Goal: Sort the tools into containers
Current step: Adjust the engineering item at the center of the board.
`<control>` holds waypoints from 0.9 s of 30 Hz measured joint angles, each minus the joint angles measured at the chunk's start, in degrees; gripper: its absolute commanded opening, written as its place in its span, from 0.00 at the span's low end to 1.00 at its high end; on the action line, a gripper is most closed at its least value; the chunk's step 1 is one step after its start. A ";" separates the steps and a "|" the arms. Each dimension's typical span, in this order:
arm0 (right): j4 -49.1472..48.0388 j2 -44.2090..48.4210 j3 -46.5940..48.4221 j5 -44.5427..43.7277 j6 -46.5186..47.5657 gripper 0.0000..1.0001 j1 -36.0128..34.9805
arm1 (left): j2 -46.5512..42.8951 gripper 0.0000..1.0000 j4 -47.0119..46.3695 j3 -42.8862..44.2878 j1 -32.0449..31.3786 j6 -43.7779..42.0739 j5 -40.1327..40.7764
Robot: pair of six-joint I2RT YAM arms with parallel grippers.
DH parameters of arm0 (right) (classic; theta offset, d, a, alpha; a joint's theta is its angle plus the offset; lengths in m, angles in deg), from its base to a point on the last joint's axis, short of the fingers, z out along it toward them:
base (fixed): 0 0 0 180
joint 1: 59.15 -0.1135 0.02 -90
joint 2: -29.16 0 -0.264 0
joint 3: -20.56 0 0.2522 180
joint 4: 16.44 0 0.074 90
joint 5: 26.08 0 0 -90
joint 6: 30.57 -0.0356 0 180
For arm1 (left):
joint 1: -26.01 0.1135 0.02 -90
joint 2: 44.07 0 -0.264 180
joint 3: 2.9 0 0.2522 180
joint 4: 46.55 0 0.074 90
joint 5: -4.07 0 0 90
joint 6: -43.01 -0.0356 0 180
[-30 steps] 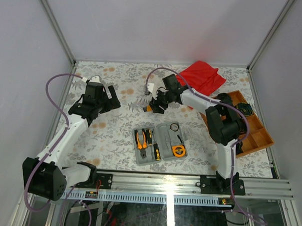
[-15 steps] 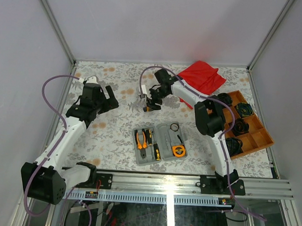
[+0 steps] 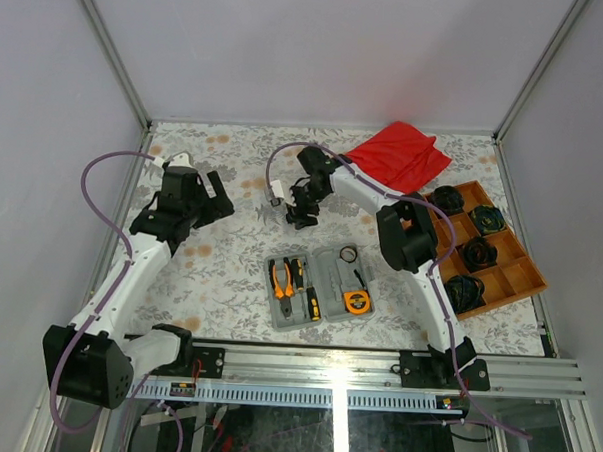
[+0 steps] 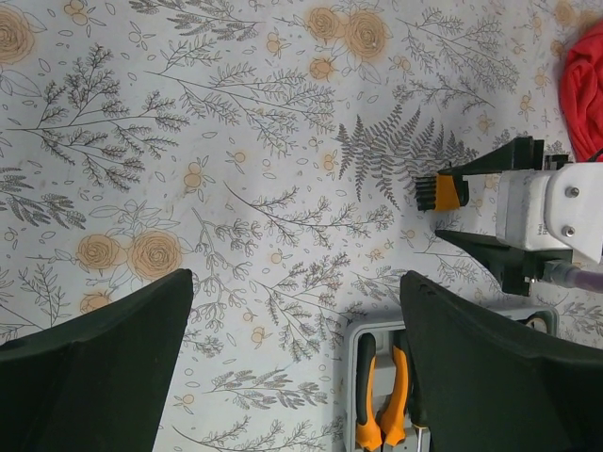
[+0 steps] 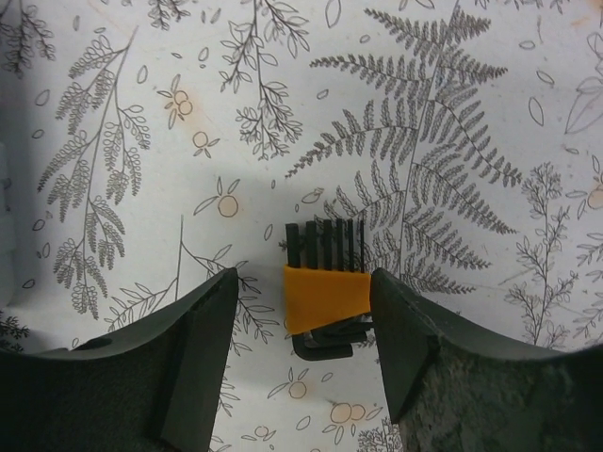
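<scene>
Between the fingers of my right gripper (image 5: 300, 294), the small orange-and-black hex key set (image 5: 325, 299) is lying flat on the floral tablecloth (image 5: 452, 113). The jaws are standing apart, straddling it without clamping. Over the last second this arm has been swinging leftward and its wrist turning, squaring up for the pick. Toward the arm bases from that gripper, the flat grey plastic case (image 3: 329, 272) is holding orange-handled pliers (image 3: 282, 277) and a round orange tape measure (image 3: 356, 301). My left gripper (image 4: 297, 292) is hovering wide open, empty.
</scene>
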 measured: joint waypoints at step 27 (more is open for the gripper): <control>-1.22 -0.44 2.25 -15.21 -22.86 0.32 -1.86 | 0.37 0.88 -0.09 -0.31 1.75 0.07 -2.73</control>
